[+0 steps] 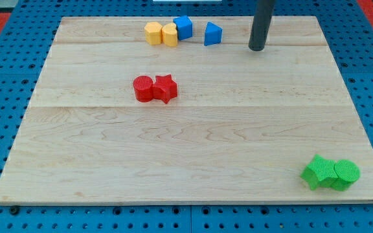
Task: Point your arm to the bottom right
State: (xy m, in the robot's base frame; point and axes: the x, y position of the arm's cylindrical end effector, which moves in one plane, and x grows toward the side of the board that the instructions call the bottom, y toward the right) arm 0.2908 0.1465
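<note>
Currently, the dark rod is seen coming down from the view's top edge, right of centre, standing nearly upright with its long axis vertical and only a slight lean. My tip (257, 48) is set on the wooden board (193, 142) in the far part, right of the middle. No jaws are carried by the rod, so nothing is clamped; the tip is bare and touches no block.

Just left of the tip, a blue block (212, 33) of wedge-like shape is found, apart from it. Further left, a blue cube-like block (183, 27) is pressed against a yellow block (169, 35), which in turn touches a yellow hexagonal block (153, 32); the row lies along the far edge.

Nearer the middle, on the left half, a red round block (143, 88) is placed touching a red star block (166, 88).

At the near right corner, well apart from the tip, a green block (319, 171) of irregular outline is seen touching a green round block (346, 173). The board is surrounded by a blue perforated surface (5, 97).
</note>
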